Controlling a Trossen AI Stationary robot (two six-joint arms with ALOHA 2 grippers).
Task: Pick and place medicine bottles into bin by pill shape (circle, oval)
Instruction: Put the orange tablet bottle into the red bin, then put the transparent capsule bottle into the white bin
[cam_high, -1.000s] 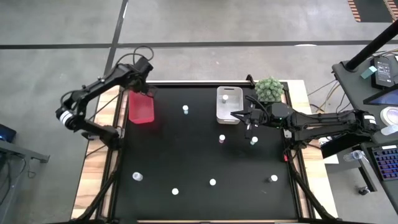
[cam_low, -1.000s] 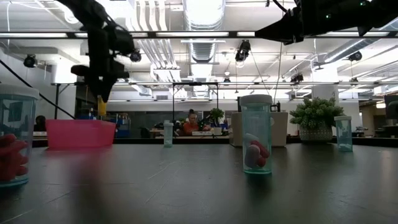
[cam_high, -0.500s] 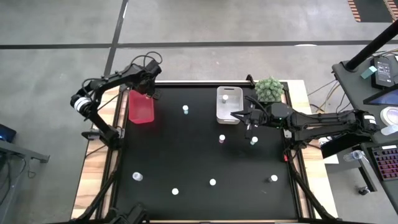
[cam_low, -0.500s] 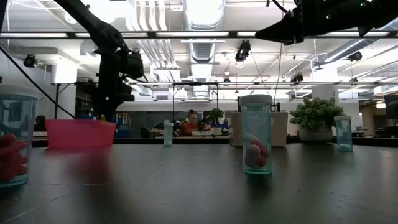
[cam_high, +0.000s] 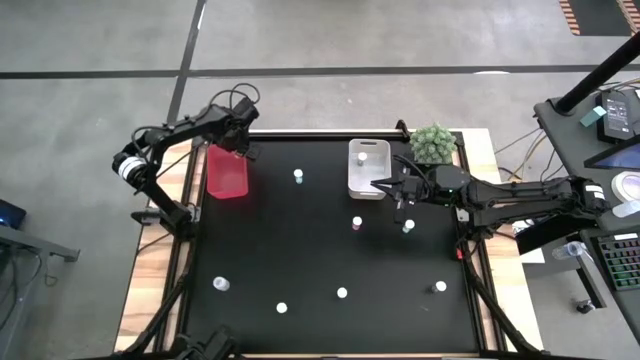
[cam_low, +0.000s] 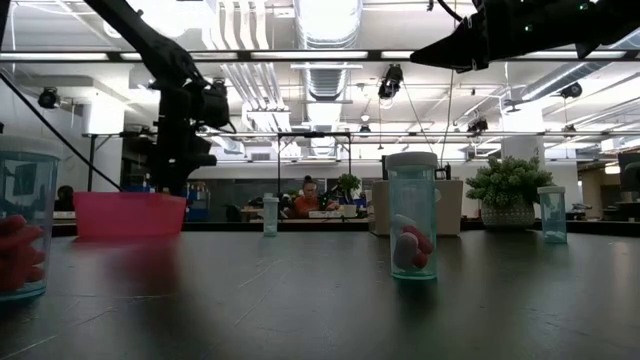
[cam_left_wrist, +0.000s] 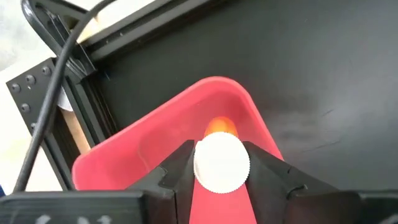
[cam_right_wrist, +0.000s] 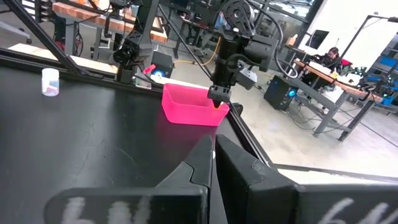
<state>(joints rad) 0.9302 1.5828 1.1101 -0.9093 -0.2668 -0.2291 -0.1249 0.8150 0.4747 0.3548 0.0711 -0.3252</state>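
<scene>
Left hand (cam_left_wrist: 222, 171) grips bottle (cam_left_wrist: 222, 163) above pink bin (cam_left_wrist: 155, 146).

Two dark, slender jointed arms — white band near each base, black cables looped along the links.

Orange white-capped bottle (cam_left_wrist: 222, 163) — upright above pink bin (cam_left_wrist: 155, 146)

Orange-bodied white-capped vial (cam_left_wrist: 221, 163) in left pincer (cam_left_wrist: 222, 168): pills hidden by cap. Clear plastic vial (cam_low: 22, 220) with red pills cut off at low view's edge.
</scene>
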